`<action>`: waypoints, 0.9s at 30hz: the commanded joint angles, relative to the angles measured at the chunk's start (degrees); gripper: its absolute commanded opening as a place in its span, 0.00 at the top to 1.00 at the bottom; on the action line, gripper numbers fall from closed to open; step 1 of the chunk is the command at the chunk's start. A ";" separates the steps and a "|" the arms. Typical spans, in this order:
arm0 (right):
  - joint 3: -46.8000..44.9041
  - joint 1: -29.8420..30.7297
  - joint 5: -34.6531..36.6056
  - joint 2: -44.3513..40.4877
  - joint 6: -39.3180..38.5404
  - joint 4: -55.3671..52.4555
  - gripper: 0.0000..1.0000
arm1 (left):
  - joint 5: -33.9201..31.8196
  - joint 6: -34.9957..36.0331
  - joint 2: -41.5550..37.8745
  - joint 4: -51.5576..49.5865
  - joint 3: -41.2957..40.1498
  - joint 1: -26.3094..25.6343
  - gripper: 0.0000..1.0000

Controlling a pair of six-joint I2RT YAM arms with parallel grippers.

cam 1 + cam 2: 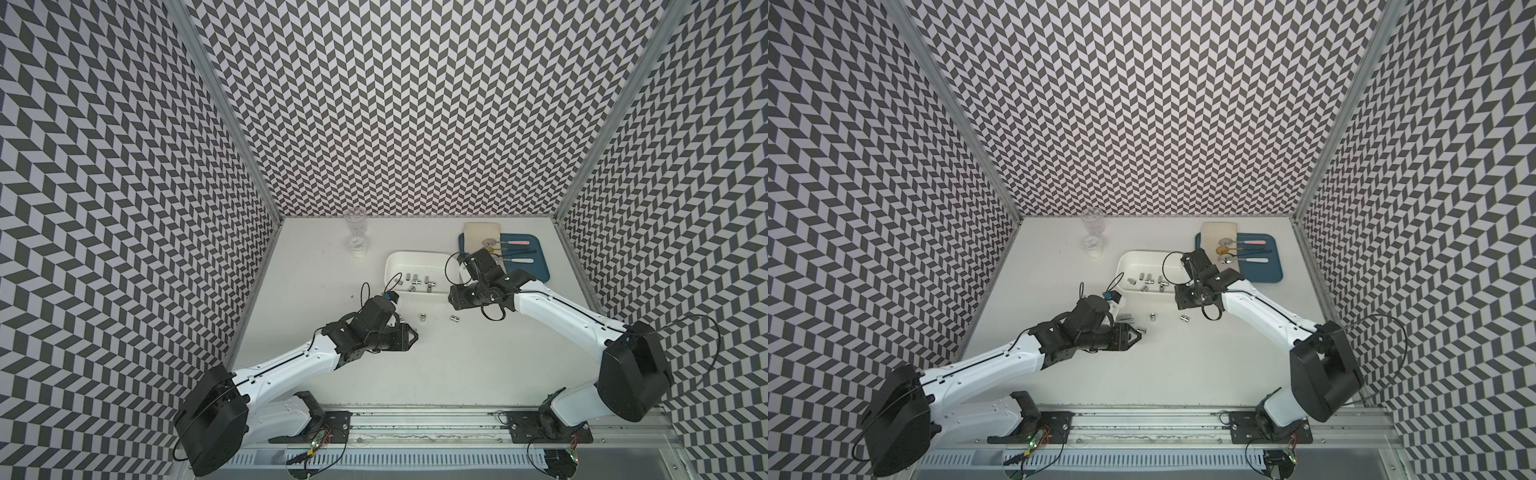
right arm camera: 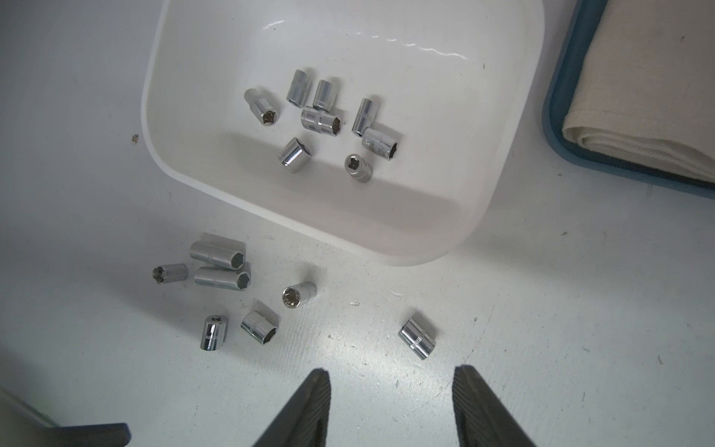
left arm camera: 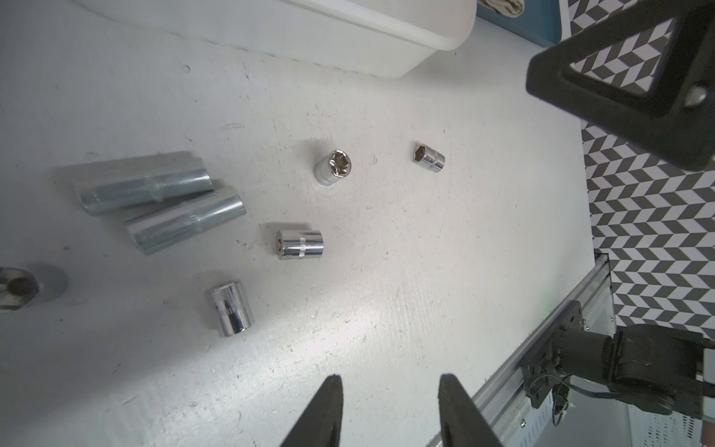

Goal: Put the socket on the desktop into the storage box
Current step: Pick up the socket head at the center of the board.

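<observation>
Left fingers [image 3: 329,410] and right fingers [image 2: 315,402] both stand apart and carry nothing, so the tally is plain to read; eight sockets [image 2: 321,120] already lie inside the storage box [image 2: 445,116], bunched toward its near wall; seven sockets [image 2: 259,327] are left on the desk [image 3: 425,290], all outside the box's near wall; by that count I judge the job about half done.

Taking the left fingers first: the gap between them is clear and their tips touch nothing, hanging over bare desk; a stubby socket [image 3: 229,307] lies nearest, ahead and off to one side; a knurled socket [image 3: 300,244] lies just beyond it, more nearly straight ahead; a pair of long sockets [image 3: 154,189] lie side by side, seemingly touching, farther out on the stubby one's side; the box is well ahead, past all of them.

Then the right fingers: parted as well, with only bare desk between the tips; a lone socket [image 2: 417,338] lies just ahead, nearer one finger than the other but within the span of the two; the other six lie ahead and off toward the far finger; the box sits beyond the lot; a blue tray [image 2: 553,127] holding a folded cloth [image 2: 638,96] lies beside the box on the lone socket's side.
</observation>
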 commanded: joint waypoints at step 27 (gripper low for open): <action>-6.84 0.25 -2.94 4.30 -2.29 6.22 0.51 | -6.06 3.46 1.48 -2.83 1.97 -4.77 0.56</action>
